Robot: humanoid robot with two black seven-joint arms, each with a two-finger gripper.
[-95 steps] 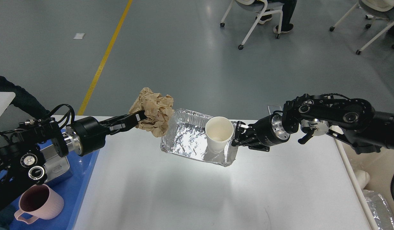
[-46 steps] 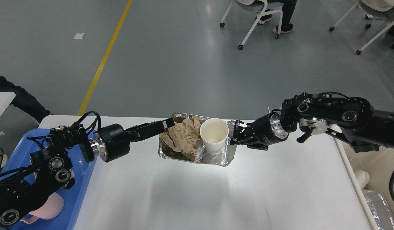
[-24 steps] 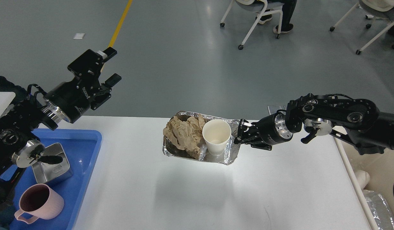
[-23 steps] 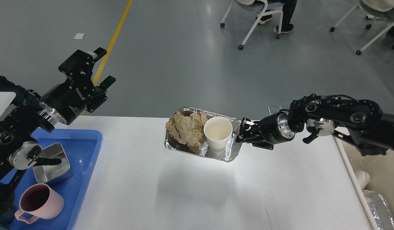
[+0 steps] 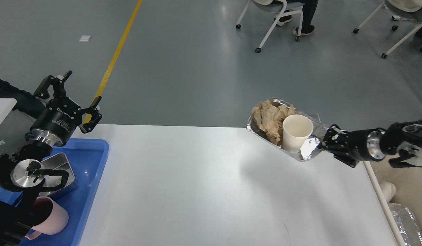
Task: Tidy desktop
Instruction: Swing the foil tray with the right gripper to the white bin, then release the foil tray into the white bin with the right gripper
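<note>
The right hand (image 5: 323,142) grips a foil tray (image 5: 301,154) holding crumpled paper (image 5: 268,118) and a cup (image 5: 295,136), lifted above the white counter's (image 5: 204,184) far right part. The left hand (image 5: 74,99) hangs open.

Materials, head view: mostly matt, a few shiny metals.
Desktop (image 5: 197,191) smooth matt white; foil tray (image 5: 308,150) crinkled, shiny; paper wad (image 5: 267,118) brown, rough; cup (image 5: 296,135) matt paper; blue tray (image 5: 84,191) smooth plastic; tin (image 5: 62,167) brushed metal; mug (image 5: 52,217) matt pink.
</note>
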